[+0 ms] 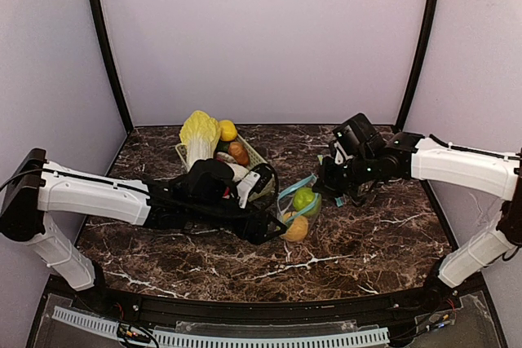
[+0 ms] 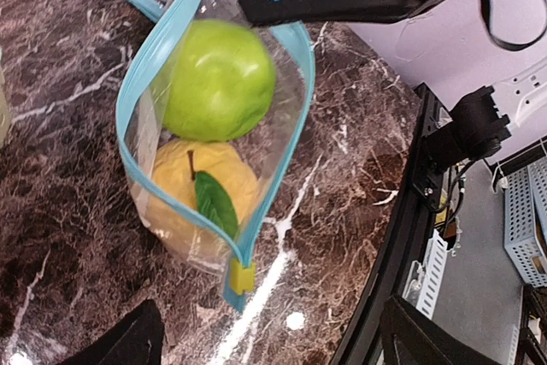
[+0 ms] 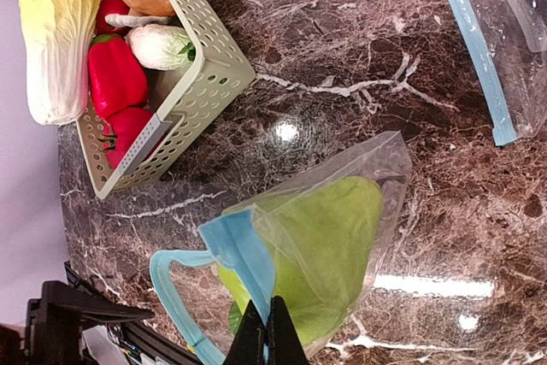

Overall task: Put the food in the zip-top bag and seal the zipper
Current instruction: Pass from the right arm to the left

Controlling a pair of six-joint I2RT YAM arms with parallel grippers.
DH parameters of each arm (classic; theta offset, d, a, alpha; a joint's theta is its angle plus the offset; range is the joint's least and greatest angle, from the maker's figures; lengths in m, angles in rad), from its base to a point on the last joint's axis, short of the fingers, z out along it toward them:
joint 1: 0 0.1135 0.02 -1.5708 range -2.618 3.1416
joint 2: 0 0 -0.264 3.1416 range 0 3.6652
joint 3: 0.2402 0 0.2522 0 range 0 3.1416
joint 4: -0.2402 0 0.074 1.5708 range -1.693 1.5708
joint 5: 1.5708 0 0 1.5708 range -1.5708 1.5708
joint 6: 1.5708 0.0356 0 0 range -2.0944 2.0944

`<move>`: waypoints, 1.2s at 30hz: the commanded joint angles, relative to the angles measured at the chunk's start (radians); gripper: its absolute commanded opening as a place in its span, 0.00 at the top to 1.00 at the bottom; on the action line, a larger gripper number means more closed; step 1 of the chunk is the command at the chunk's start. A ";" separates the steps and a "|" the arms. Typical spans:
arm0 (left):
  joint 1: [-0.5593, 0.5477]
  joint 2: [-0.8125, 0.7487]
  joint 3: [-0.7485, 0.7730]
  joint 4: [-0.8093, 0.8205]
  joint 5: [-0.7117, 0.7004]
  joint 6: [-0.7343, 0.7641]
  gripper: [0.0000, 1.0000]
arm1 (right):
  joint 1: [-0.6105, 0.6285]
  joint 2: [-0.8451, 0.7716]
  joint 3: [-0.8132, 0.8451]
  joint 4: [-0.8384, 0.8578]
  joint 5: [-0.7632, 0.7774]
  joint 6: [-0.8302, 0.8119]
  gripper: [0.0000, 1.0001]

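My right gripper is clenched on the blue zipper rim of the clear plastic zip-top bag, whose mouth gapes unsealed. My left gripper is released, fingers spread wide, just beside the bag's lower end and grasping nothing. Inside the bag, the round green toy fruit touches the orange-yellow toy peach with a green leaf. The bag is held above the dark marble-patterned table, near the pale green perforated plastic basket.
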 commanded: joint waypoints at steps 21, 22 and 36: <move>-0.020 0.171 0.070 0.022 -0.100 -0.004 0.52 | 0.008 0.008 -0.031 0.017 0.019 0.032 1.00; -0.021 0.172 0.071 0.018 -0.106 -0.002 0.55 | 0.007 0.008 -0.032 0.016 0.020 0.031 1.00; -0.051 0.176 0.095 -0.014 -0.128 0.057 0.99 | 0.007 0.058 -0.019 0.056 -0.009 -0.117 0.35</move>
